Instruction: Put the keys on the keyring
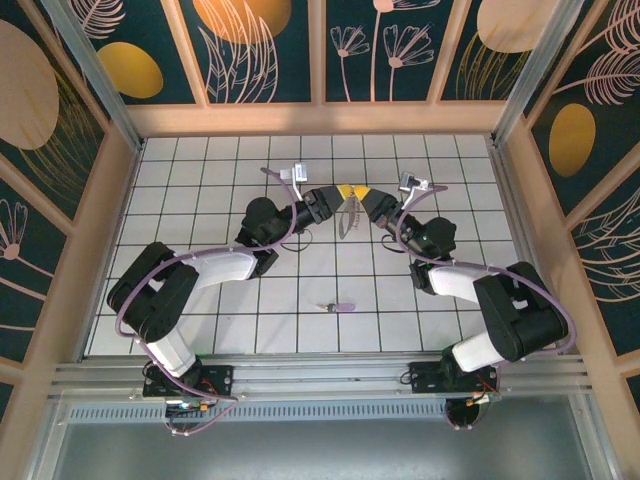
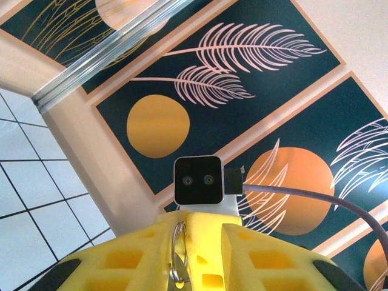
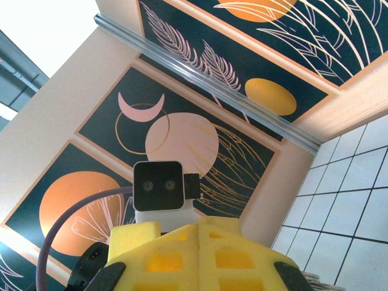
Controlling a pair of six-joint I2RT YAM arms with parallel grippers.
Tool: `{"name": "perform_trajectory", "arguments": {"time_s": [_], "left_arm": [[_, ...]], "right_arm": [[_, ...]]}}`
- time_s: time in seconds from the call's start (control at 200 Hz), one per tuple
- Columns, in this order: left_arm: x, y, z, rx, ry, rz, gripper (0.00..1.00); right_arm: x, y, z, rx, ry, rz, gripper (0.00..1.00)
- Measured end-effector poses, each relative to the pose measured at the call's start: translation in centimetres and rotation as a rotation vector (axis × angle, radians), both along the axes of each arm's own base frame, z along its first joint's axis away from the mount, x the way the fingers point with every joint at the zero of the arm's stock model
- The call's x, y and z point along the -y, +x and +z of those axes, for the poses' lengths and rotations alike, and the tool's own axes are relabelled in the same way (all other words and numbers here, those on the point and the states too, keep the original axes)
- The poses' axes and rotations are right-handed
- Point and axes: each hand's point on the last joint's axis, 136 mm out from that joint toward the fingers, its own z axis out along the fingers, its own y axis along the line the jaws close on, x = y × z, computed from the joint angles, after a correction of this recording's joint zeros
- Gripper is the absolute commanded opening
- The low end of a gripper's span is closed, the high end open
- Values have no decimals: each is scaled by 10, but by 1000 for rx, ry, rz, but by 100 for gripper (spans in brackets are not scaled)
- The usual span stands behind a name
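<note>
Lying loose on the white tiled tabletop [image 1: 200, 330] near the arm bases: small lilac-headed metal key [image 1: 338, 307]. Farther out, thin oval metal-wire keyring [image 2: 177, 257] sits between left gripper [image 2: 203, 242] pads; pinched or free, cannot tell. Right gripper [image 3: 197, 242] pads pressed together, contents hidden. Best to steady the ring and expose its split before fetching the key. Ring's lower part cut off.

Small lilac-headed key [image 1: 337, 306] flat on the white tiled floor [image 1: 200, 180] toward the front, well apart from the thin oval keyring [image 1: 347, 218] held aloft farther back.
</note>
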Motion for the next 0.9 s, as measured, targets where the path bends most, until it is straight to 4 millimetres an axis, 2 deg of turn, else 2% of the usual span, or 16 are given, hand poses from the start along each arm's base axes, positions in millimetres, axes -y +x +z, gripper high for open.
{"name": "perform_trajectory", "arguments": {"time_s": [0.135, 0.356, 0.516, 0.606, 0.661, 0.736, 0.781, 0.832, 0.902], "left_arm": [[0, -1, 1, 2, -3, -2, 25], [1, -2, 0, 1, -5, -4, 17], [1, -2, -1, -1, -4, -4, 9], [1, -2, 0, 2, -6, -4, 0], [1, -2, 0, 0, -8, -5, 0], [1, -2, 0, -1, -6, -6, 0], [2, -3, -1, -1, -2, -9, 0], [3, -4, -3, 0, 6, -14, 0], [4, -4, -7, -2, 25, -17, 0]], "right_arm": [[0, 0, 1, 2, 1, 0, 0], [0, -1, 3, 11, 5, 1, 0], [0, -1, 5, 19, 8, 2, 0], [0, -1, 6, 21, 9, 2, 0], [0, -1, 6, 21, 9, 2, 0], [0, -1, 5, 19, 6, 4, 30], [1, -1, 4, 12, 2, 5, 42], [4, 1, 4, 9, -9, -5, 49], [14, 4, 8, 6, -18, -30, 53]]}}
